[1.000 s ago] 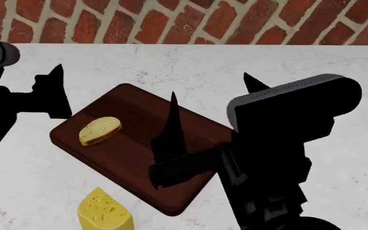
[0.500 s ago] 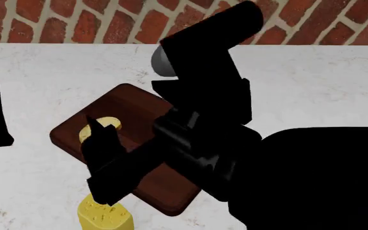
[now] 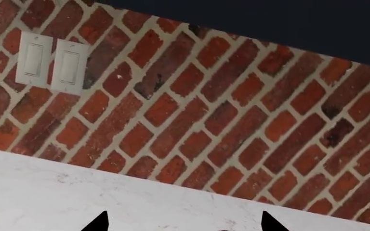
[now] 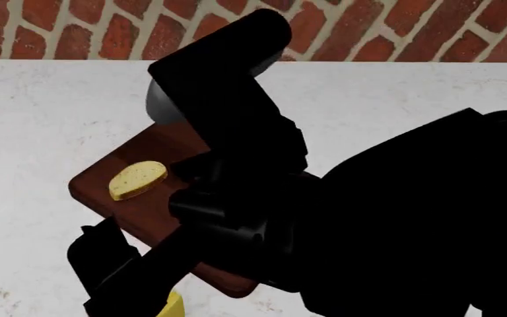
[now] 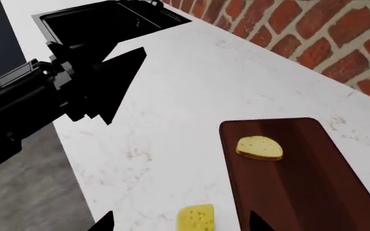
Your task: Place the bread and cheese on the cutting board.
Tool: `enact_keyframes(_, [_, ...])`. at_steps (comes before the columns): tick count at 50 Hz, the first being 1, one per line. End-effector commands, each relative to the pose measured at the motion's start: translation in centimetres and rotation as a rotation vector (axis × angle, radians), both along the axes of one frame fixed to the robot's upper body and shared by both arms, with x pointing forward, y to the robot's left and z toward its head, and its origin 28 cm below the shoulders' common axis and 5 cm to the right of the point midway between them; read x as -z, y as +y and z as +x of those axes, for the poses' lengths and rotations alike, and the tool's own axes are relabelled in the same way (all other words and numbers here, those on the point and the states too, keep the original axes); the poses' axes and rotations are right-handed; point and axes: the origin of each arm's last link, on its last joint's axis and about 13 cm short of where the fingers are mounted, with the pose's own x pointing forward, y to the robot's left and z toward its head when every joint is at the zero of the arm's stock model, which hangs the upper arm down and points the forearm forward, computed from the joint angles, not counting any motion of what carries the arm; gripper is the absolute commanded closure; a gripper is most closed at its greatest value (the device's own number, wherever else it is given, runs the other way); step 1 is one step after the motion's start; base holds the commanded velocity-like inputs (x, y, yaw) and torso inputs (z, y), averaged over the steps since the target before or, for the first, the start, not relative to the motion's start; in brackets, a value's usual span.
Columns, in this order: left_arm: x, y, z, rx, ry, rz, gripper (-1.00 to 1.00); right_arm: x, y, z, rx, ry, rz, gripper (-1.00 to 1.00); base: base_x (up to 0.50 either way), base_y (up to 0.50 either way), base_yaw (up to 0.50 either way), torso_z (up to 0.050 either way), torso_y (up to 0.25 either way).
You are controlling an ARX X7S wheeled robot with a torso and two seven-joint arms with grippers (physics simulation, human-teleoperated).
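Item: the bread [image 5: 259,147] lies flat on the cutting board [image 5: 300,183], near its far end; that half of the task reads as done. Item: the cheese [image 5: 195,218] rests on the white counter [image 5: 191,86], just beside the board's long edge and apart from it, directly between the two tips of the right arm's jaws in the right wrist view. Right gripper [image 4: 113,264]: jaws spread wide, holding nothing, poised above the cheese, which in the head view shows only as a yellow sliver [image 4: 173,305] under the arm. Step in hand, by judgement: the reach for the cheese. The next move calls for lowering the jaws either side of the block, closing on it, then lifting and carrying it onto bare board beside the bread. Left gripper [image 3: 181,224]: only two tips visible, set apart and probably open, facing the brick wall [image 3: 223,110], well away from both foods. Against the earlier head frames, the right arm has swung across the board toward the cheese, hiding most of it.
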Motion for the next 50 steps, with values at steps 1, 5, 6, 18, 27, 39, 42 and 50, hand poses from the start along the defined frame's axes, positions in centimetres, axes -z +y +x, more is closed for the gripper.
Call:
enact_keyframes(1, [-0.1,0.4,-0.6,-0.015,-0.015,-0.009,-1.0,0.1,0.2,-0.2,-0.001,0.064,-0.048,-1.0,0.0,0.0,0.0,0.0,0.0])
enact_keyframes(5, [0.1,0.4,-0.6,-0.018,-0.008,-0.002,-1.0,0.4,0.1,0.0,0.014,0.07,-0.047,-1.0,0.0,0.0,0.0,0.0,0.0])
enact_keyframes(6, [0.1,0.4,-0.6,-0.016,-0.007,0.0,-1.0,0.6,0.1,0.0,0.015,0.073,-0.049,-1.0,0.0,0.0,0.0,0.0,0.0])
enact_keyframes(18, [0.0,0.4,-0.8,-0.009,-0.009,0.0,-1.0,1.3,1.4,2.4,0.014,0.114,-0.106,-1.0,0.0,0.0,0.0,0.0,0.0])
enact_keyframes(27, [0.0,0.4,-0.8,-0.012,-0.01,-0.002,-1.0,2.2,2.4,4.0,0.016,0.135,-0.16,-1.0,0.0,0.0,0.0,0.0,0.0])
enact_keyframes(39, [-0.1,0.6,-1.0,-0.023,-0.015,-0.006,-1.0,3.7,3.3,4.8,-0.001,0.172,-0.201,-1.0,0.0,0.0,0.0,0.0,0.0])
enact_keyframes(42, [0.0,0.5,-0.9,-0.02,-0.013,-0.003,-1.0,4.0,3.7,5.0,-0.015,0.18,-0.21,-1.0,0.0,0.0,0.0,0.0,0.0])
enact_keyframes(50, [0.0,0.5,-0.9,-0.014,-0.013,-0.006,-1.0,4.9,4.2,5.3,-0.023,0.185,-0.243,-1.0,0.0,0.0,0.0,0.0,0.0])
